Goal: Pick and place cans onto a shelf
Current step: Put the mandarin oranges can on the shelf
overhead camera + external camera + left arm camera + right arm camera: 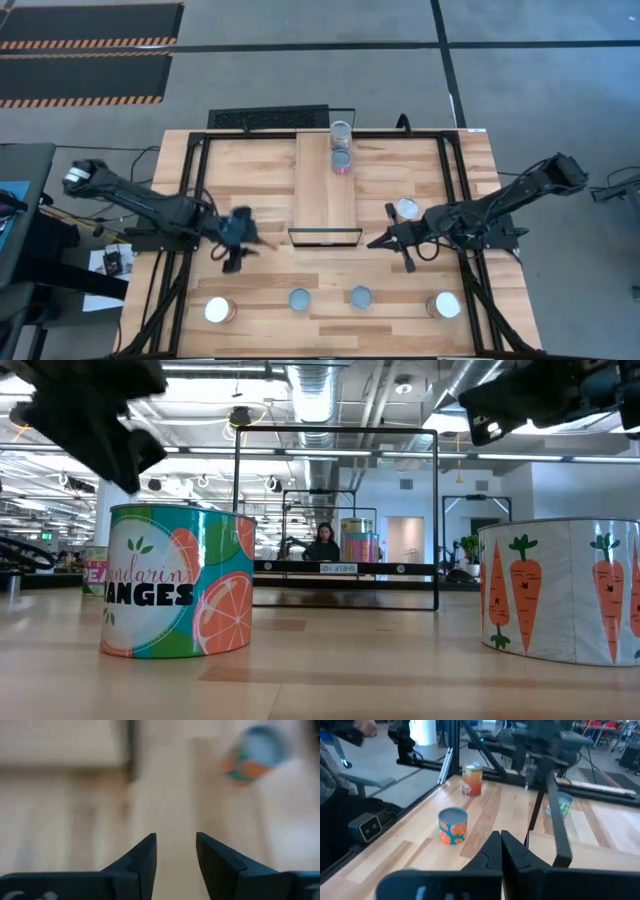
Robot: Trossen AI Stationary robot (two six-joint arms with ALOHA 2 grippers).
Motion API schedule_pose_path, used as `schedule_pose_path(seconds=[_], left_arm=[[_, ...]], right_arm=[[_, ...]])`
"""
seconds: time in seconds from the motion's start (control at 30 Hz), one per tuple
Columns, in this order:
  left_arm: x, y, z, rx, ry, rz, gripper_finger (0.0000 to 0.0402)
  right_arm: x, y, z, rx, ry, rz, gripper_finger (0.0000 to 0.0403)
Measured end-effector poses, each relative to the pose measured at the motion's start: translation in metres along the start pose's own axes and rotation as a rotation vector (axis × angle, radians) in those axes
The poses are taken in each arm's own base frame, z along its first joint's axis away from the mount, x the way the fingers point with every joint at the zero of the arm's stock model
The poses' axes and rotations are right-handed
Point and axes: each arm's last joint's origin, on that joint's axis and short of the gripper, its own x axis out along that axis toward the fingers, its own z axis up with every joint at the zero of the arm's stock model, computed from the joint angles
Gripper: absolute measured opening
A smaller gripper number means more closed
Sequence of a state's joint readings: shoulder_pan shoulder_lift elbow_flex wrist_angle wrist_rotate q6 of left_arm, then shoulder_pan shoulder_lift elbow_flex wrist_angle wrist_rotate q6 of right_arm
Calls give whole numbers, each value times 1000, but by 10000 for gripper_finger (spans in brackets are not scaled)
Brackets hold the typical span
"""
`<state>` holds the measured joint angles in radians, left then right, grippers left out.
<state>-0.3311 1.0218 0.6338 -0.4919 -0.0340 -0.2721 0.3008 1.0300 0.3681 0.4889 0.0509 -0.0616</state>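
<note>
The shelf (325, 185) is a pale plank in the middle of the table, with a black frame (325, 237) at its near end. Two cans (341, 133) (341, 162) stand on its far end. Several more cans stand on the table: four in a row near the front edge (217, 310) (300, 299) (361, 297) (444, 305) and a white-topped one (407, 208) by my right arm. My left gripper (245, 245) is open and empty (176, 855), left of the shelf's near end. My right gripper (375, 243) is shut and empty (501, 845), right of that end.
Black rails run along the table's left and right sides (190, 200) (455, 190). In the low view the oranges can (180, 582) and the carrot can (565, 600) stand close, and a person (323, 543) sits far behind. Bare tabletop lies between the shelf and the front row.
</note>
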Motion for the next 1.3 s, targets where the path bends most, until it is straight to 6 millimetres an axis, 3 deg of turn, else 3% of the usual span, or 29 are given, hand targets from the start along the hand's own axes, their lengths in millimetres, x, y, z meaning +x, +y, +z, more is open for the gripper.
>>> schedule_pose_path(seconds=[0.17, 0.37, 0.53, 0.73, 1.0, 1.1, 1.3], left_arm=[[13, -37, 9, 160, -129, -154, 125], [42, -65, 9, 280, -158, -167, 125], [64, -91, 32, 430, -143, -152, 125], [90, -115, 58, 613, -3, -63, 125], [122, -133, 75, 690, 125, -44, 122], [125, -134, 77, 684, 164, -14, 101], [127, -130, 75, 642, 214, 2, 10]], right_arm=[[4, 1, -4, 27, 22, 2, 7], [9, 1, -8, 35, 31, 2, 7], [12, 2, -6, 80, -6, 4, 8], [11, 11, -5, 92, -16, 38, 8], [9, 25, -4, 103, -19, 20, 8], [8, 31, -3, 98, -25, 18, 8], [6, 41, -2, 88, -34, 21, 8]])
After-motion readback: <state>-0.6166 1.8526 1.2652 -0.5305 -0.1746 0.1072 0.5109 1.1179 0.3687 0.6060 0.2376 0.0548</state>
